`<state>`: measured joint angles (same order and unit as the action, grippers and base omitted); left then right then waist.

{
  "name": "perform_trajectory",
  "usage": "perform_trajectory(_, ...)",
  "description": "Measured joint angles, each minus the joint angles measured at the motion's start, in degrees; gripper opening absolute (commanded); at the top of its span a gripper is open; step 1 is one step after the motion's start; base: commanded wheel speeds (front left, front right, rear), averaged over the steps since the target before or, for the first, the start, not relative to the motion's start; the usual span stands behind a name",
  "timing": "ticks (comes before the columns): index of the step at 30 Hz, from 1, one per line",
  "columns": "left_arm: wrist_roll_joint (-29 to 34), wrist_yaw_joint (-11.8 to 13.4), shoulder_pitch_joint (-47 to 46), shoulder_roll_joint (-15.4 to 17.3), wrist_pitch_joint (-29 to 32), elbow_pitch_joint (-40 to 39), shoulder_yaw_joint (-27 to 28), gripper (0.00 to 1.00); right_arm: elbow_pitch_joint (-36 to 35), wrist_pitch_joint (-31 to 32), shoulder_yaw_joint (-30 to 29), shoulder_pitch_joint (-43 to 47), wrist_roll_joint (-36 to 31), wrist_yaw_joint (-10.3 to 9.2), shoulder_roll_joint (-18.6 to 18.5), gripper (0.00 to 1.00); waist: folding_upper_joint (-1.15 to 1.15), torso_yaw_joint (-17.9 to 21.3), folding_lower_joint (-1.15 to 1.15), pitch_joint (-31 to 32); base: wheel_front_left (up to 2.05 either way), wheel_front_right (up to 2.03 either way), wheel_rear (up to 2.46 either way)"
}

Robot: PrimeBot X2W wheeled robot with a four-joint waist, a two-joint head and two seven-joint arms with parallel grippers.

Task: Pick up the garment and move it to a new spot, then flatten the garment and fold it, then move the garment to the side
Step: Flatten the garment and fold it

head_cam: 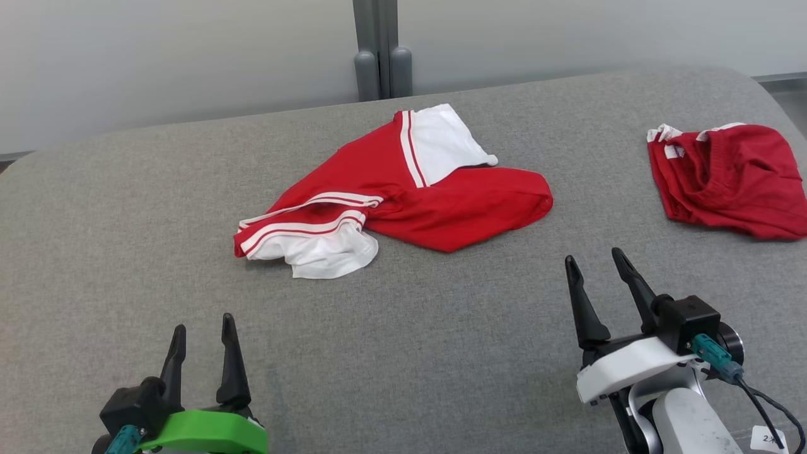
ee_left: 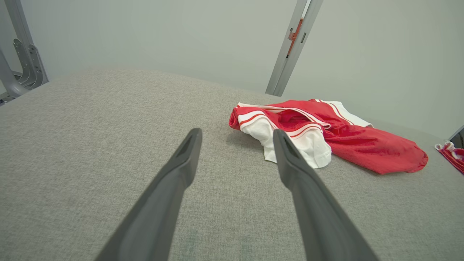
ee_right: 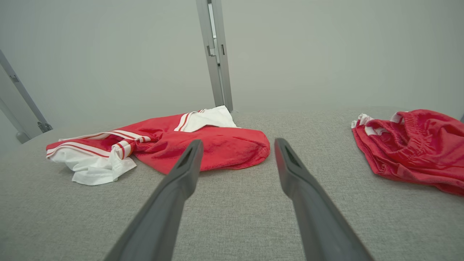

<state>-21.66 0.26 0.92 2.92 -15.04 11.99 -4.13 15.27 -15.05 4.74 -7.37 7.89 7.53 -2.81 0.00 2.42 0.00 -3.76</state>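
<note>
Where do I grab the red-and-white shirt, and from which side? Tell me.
Pinch the shirt by its bunched white sleeve at the near-left corner, left gripper coming from the robot's side: it sticks out in raised folds, nearest those open fingers.

The red-and-white cloth garment (head_cam: 454, 214) is looking soft and faintly sheeny; the grey woven-fabric surface (head_cam: 126, 252) is looking matt and coarse; the long dark plastic fingers (ee_left: 174, 188) are showing smooth and matt.

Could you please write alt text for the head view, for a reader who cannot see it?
A crumpled red-and-white garment lies untouched in the middle of a grey fabric surface. A second red garment lies at the right edge, and the left gripper and right gripper wait in front, jaws open and empty.
</note>
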Motion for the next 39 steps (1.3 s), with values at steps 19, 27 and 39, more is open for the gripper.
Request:
perform_trajectory(19,-0.1,-0.6,-15.2,0.2,5.0,15.8,-4.2,1.0,-1.2,0.0,1.5,-4.3,0.0,0.0,0.0,1.0,0.0,4.2,0.0,-7.2,0.0,0.0,0.0)
perform_trajectory(27,-1.9,-0.8,-21.9,2.2,5.3,25.3,-2.1,1.0,-1.4,0.0,0.8,-5.2,0.9,0.0,0.0,1.0,0.0,9.2,0.0,-10.1,0.0,0.0,0.0)
perform_trajectory(39,-2.2,-2.8,-25.3,2.8,2.2,31.1,-3.4,0.0,-1.1,0.0,-0.2,-4.8,1.0,0.0,0.0,1.0,0.0,11.5,0.0,-11.0,0.0,0.0,0.0)
